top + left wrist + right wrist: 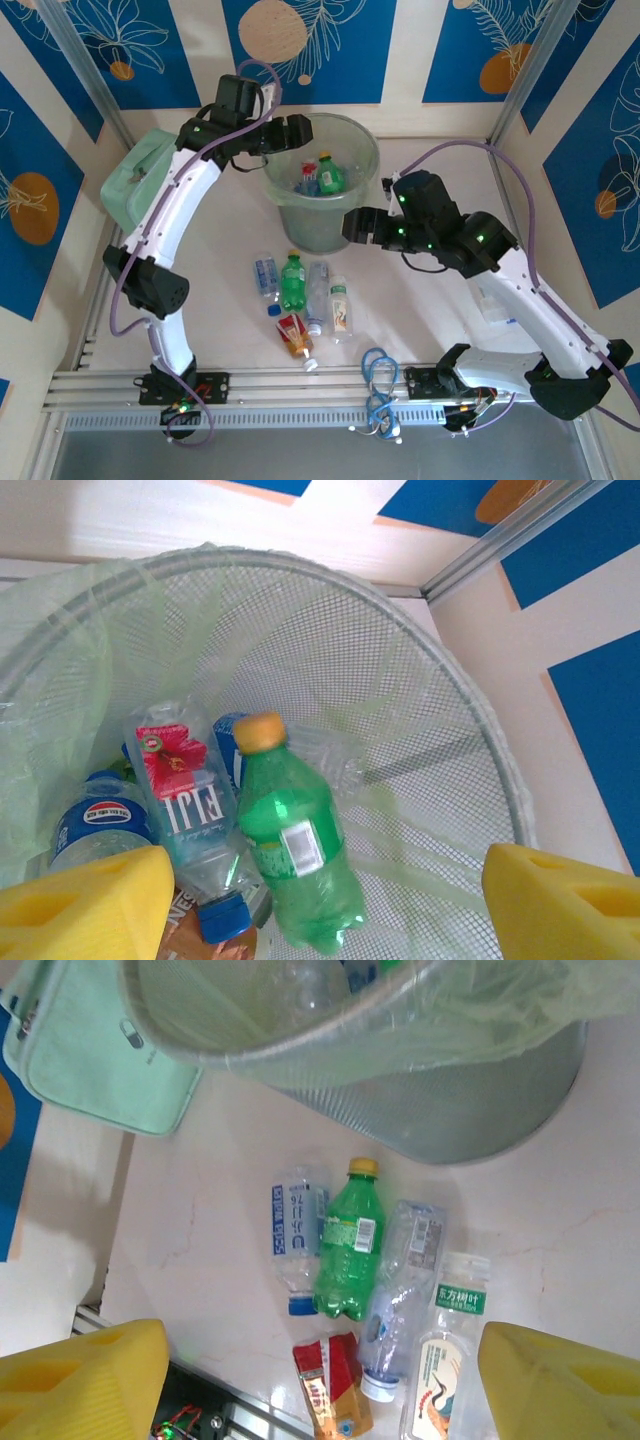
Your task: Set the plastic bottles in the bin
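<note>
The bin (292,222) is a round mesh bucket with a pale green liner, at the back centre of the table. Inside it lie a green bottle (300,850) with a yellow cap, a clear Fiji bottle (185,795) and a blue-labelled one (100,825). My left gripper (290,130) hangs open over the bin's left rim, with nothing between its yellow fingers (85,905). Several plastic bottles lie on the table in front of the bin: a green one (345,1250), clear ones (298,1235) (400,1290) (445,1360) and a crushed red-orange one (330,1385). My right gripper (352,228) is open above them, right of the bin.
A mint-green soft case (135,180) stands left of the bin, close to the left arm. A coil of blue cable (380,392) lies at the near rail. A small white object (495,305) sits beside the right arm. Walls close off the back and sides.
</note>
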`<state>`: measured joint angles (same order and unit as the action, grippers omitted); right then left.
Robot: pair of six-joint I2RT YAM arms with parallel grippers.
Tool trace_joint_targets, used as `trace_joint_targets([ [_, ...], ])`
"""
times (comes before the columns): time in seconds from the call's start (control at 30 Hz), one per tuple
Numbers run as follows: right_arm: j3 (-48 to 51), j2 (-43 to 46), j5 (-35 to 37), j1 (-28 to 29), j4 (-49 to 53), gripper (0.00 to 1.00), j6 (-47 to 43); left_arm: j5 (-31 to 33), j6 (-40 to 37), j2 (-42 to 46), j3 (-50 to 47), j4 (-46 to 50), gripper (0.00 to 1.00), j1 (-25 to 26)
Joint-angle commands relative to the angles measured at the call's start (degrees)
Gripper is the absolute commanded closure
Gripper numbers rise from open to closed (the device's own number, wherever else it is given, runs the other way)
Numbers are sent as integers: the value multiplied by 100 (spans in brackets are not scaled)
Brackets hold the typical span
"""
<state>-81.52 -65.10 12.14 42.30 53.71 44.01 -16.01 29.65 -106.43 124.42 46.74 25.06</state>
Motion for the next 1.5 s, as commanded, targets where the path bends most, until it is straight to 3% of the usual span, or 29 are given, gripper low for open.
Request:
trace_joint_targets([
  [0.0,274,2,219,253,181,16,159,63,35,679,-203,-417,19,43],
  [0.2,1005,-193,251,678,144,11,519,151,204,1797,-1724,-1313,11,17],
  [0.33,1507,-381,-8,717,8,10,805,98,394,2542,-2767,-1923,0,-1],
  [0.77,1718,-2044,-479,1175,218,10,1029,256,668,3907,-4479,-2053,0,-201],
  [1.27,1380,-3327,-702,1098,526,15,1146,110,912,4078,-4928,-2299,0,-309],
  [1.47,1370,-3562,-772,1013,555,22,1169,81,973,4122,-5033,-2341,1,-326],
])
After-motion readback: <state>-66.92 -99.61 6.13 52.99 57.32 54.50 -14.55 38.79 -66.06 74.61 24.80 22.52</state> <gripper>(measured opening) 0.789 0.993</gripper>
